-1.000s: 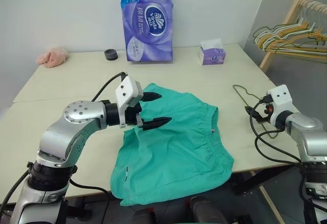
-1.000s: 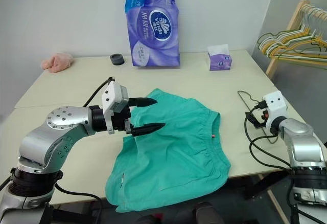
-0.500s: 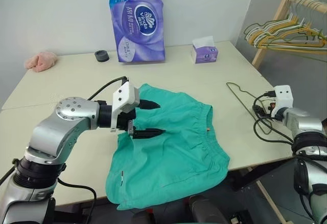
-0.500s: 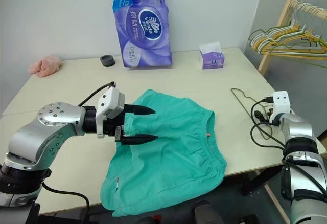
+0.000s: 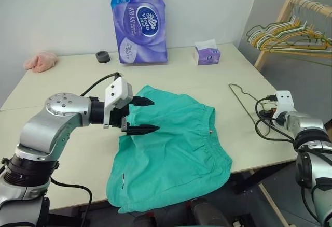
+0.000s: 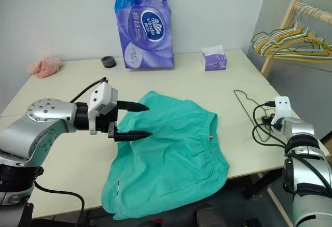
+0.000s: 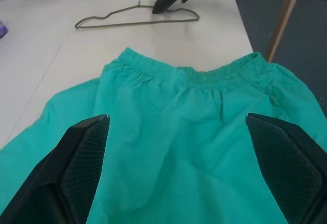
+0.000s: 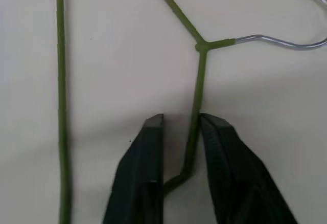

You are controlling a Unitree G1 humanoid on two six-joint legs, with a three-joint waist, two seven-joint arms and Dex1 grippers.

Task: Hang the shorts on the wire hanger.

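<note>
Currently:
- shorts (image 5: 171, 154) lie flat on the table (image 5: 72, 76), near the front edge, waistband toward the robot's right; lower hem hangs a bit over the table edge.
- left gripper (image 5: 141, 115) hovers over the shorts' left part, fingers spread wide, nothing between them. Left wrist view: both black fingers (image 7: 76, 168) far apart with the teal fabric below, gathered waistband beyond.
- wire hanger (image 5: 244, 100) lies flat on the table to the right of the shorts, apart from them, near the table's right edge.
- right gripper (image 8: 181, 132) is down at the hanger. Right wrist view: fingers nearly together with one green wire arm running between them, just below the junction where the bare metal hook starts. Still closing on the wire, not pinched yet.
- other stuff at the back of the table: purple tissue pack (image 5: 140, 22), small tissue box (image 5: 207, 53), black ring (image 5: 102, 56), pink cloth lump (image 5: 40, 61).
- rack with bunched hangers (image 5: 285, 32) stands off to the right of the table.
</note>
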